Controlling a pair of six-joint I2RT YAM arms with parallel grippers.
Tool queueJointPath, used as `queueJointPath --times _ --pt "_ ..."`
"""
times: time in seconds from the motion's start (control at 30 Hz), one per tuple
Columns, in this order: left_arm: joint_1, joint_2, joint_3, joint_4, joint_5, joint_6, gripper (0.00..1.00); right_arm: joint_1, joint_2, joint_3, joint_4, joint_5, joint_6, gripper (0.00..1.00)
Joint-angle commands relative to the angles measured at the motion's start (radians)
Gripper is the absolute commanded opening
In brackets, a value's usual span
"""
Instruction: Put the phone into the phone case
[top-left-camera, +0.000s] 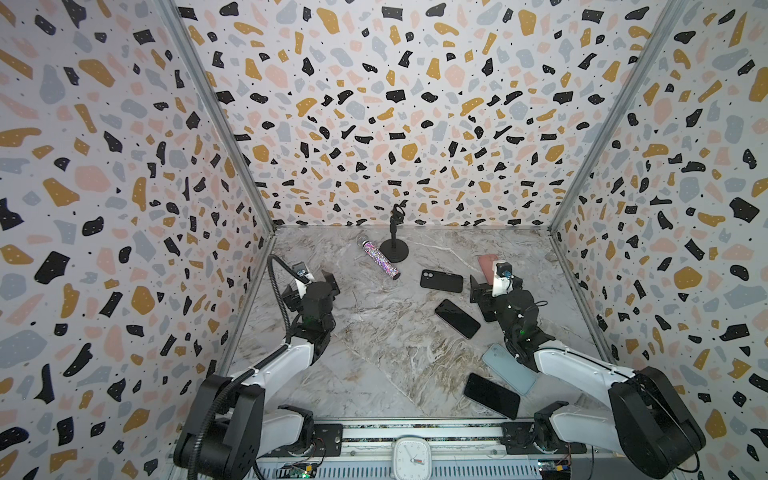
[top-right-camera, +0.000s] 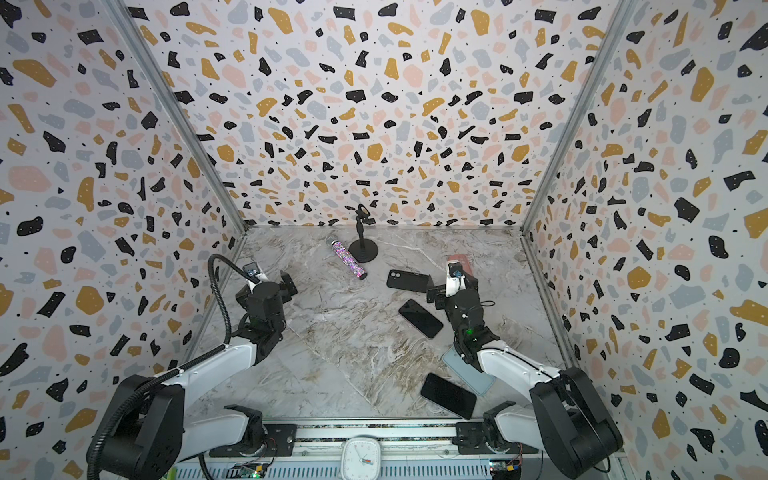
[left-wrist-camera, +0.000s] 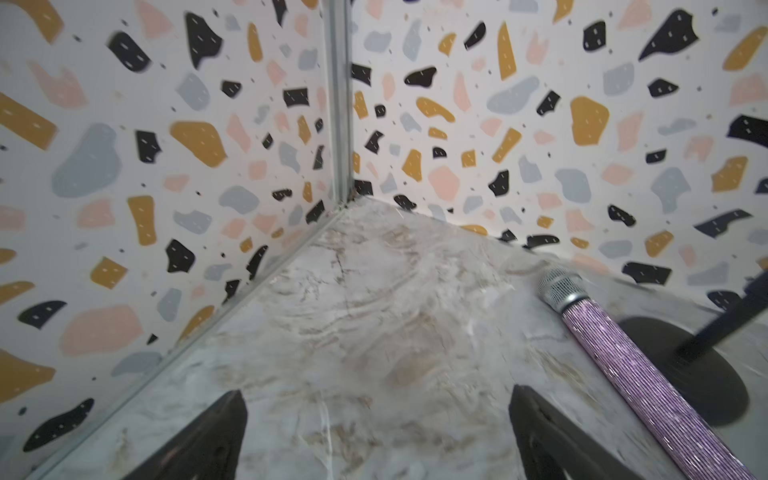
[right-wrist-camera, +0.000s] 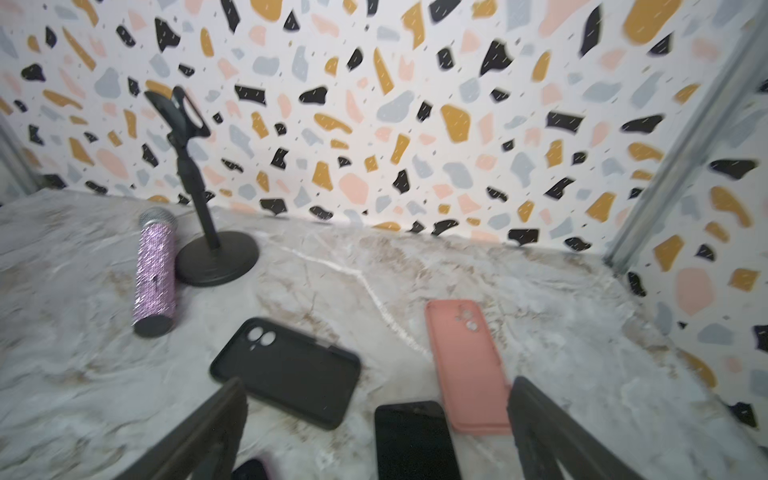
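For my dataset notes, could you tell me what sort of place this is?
Probably a robot test booth: terrazzo-print panels enclose a marble-look tabletop, with left arm and right arm mounted on a front rail.

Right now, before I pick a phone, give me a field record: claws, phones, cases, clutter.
left claw: open, empty, over bare table
right claw: open, empty, hovering by middle phone
front phone: uncased, near table's front edge
black case: empty, beside middle phone
pink case: empty, far side of right claw
blue case: partly under right arm
microphone: lying beside stand
task: not started
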Motion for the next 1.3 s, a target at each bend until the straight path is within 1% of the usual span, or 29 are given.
queueJointPath --times 0.0,0.03,0.1,0.17,0.27,0.33,0.4,0.47,0.53,0.6,0.63,0.77,0.87,1.0,1.13,1.27 --pt "-0.065 -0.007 0.069 -0.272 0.011 -0.135 1.00 0.078 -0.006 0.030 -0.300 -0.060 0.091 0.99" --pt "-0.098 -0.005 0.084 -0.315 0.019 -0.151 1.00 0.093 -0.011 0.025 -0.332 -0.096 0.087 0.95" --pt "-0.148 0.010 0.126 -0.395 0.041 -0.150 1.00 0.102 -0.034 0.008 -0.384 -0.142 0.097 0.95" --pt "-0.169 0.043 0.173 -0.464 0.085 -0.151 1.00 0.102 -0.062 -0.017 -0.403 -0.175 0.100 0.95" --pt "-0.204 0.090 0.193 -0.493 0.162 -0.151 1.00 0.103 -0.065 -0.020 -0.433 -0.193 0.086 0.96" --pt "-0.227 0.114 0.197 -0.496 0.228 -0.160 1.00 0.101 -0.043 0.002 -0.476 -0.196 0.105 0.97" --pt "-0.246 0.127 0.201 -0.493 0.287 -0.155 1.00 0.100 -0.027 0.024 -0.499 -0.238 0.113 0.98" --pt "-0.256 0.137 0.204 -0.488 0.378 -0.137 1.00 0.098 -0.005 0.056 -0.531 -0.262 0.143 0.97" --pt "-0.256 0.142 0.193 -0.462 0.485 -0.125 0.97 0.095 0.023 0.089 -0.563 -0.266 0.173 0.95" --pt "-0.256 0.157 0.189 -0.446 0.561 -0.130 0.97 0.088 0.058 0.112 -0.578 -0.269 0.210 0.92" --pt "-0.258 0.169 0.193 -0.447 0.585 -0.132 0.98 0.080 0.080 0.119 -0.574 -0.292 0.223 0.91" --pt "-0.258 0.221 0.202 -0.438 0.614 -0.126 0.98 0.019 0.165 0.156 -0.572 -0.374 0.240 0.87" --pt "-0.258 0.249 0.209 -0.422 0.635 -0.121 0.99 -0.001 0.199 0.175 -0.576 -0.363 0.206 0.87" --pt "-0.262 0.273 0.207 -0.381 0.652 -0.112 1.00 -0.007 0.254 0.203 -0.583 -0.307 0.157 0.88" --pt "-0.266 0.287 0.209 -0.366 0.662 -0.115 1.00 -0.008 0.291 0.204 -0.570 -0.326 0.164 0.88" --pt "-0.274 0.304 0.218 -0.373 0.689 -0.093 1.00 -0.007 0.306 0.207 -0.562 -0.341 0.171 0.88"
